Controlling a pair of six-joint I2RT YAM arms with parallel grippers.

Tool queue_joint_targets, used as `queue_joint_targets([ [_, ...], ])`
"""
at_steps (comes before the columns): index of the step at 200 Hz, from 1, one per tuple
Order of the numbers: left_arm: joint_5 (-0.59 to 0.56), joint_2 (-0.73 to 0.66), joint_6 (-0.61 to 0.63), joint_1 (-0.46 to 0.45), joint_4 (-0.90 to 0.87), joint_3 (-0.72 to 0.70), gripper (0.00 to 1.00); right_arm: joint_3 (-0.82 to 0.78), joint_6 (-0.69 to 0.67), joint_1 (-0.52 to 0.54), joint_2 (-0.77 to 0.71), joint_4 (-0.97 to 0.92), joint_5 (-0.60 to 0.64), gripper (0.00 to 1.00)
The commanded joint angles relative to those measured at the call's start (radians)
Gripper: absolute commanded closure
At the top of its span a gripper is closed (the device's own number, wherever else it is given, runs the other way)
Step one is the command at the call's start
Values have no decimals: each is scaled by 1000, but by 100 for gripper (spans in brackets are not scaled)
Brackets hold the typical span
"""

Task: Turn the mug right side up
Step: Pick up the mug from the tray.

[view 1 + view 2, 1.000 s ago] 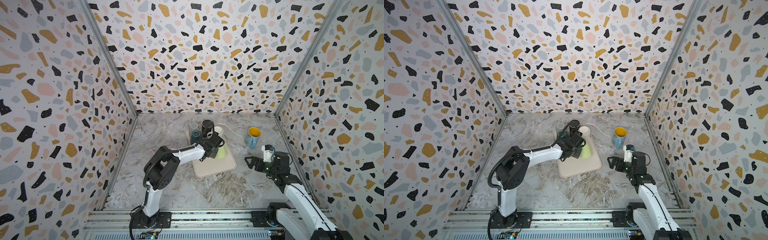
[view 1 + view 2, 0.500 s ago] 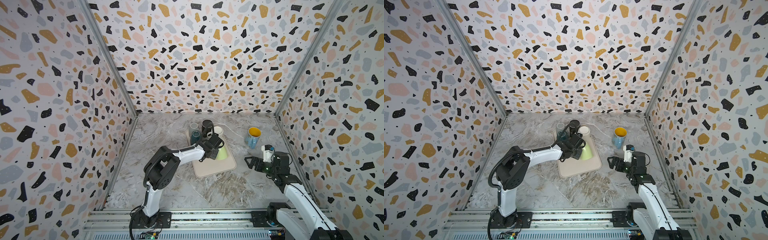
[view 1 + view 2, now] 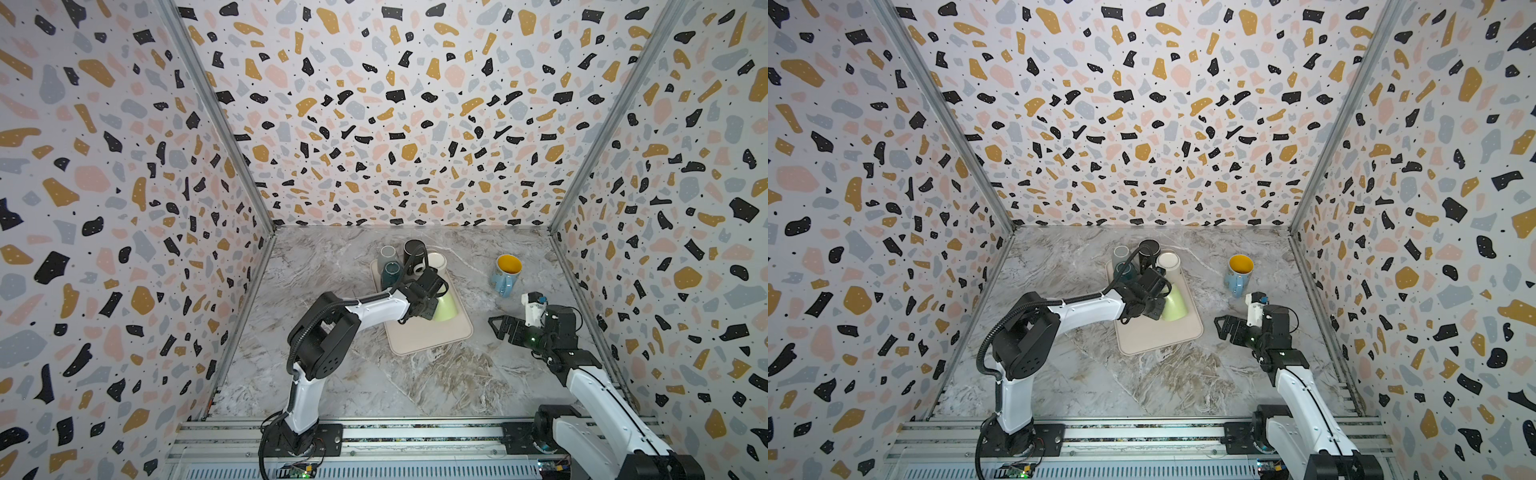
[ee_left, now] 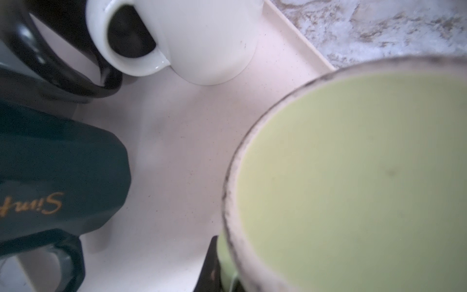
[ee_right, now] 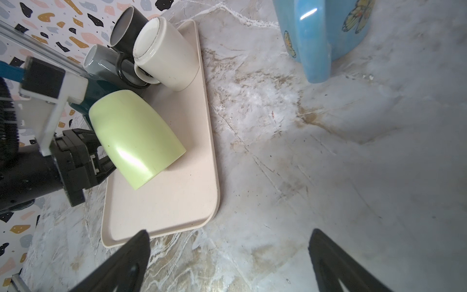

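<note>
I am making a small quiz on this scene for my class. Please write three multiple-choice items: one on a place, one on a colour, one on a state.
1. Where does the blue mug stand? A on the table, beside the tray; B on the tray; C inside another mug.
2. Which colour is the tilted mug in the left gripper? A black; B light green; C white.
3. How is the right gripper? A shut on the blue mug; B shut, empty; C open, empty.
Answers: 1 A, it stands on bare marble; 2 B, both top views show it; 3 C, its jaws stand wide apart, nothing between.
</note>
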Motion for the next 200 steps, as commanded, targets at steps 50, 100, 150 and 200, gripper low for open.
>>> queue_joint_targets([
  [50, 15, -49, -17, -2, 47, 4, 100, -3, 1, -2, -5, 20, -6, 1],
  [100, 22, -58, -23, -2, 69, 2, 100, -13, 4, -1, -10, 27, -23, 1],
  [150, 52, -78, -25, -2, 134, -20, 100, -9, 6, -1, -19, 30, -34, 1],
  [200, 82, -82, -26, -2, 166, -21, 100, -3, 9, -2, -11, 34, -54, 1],
])
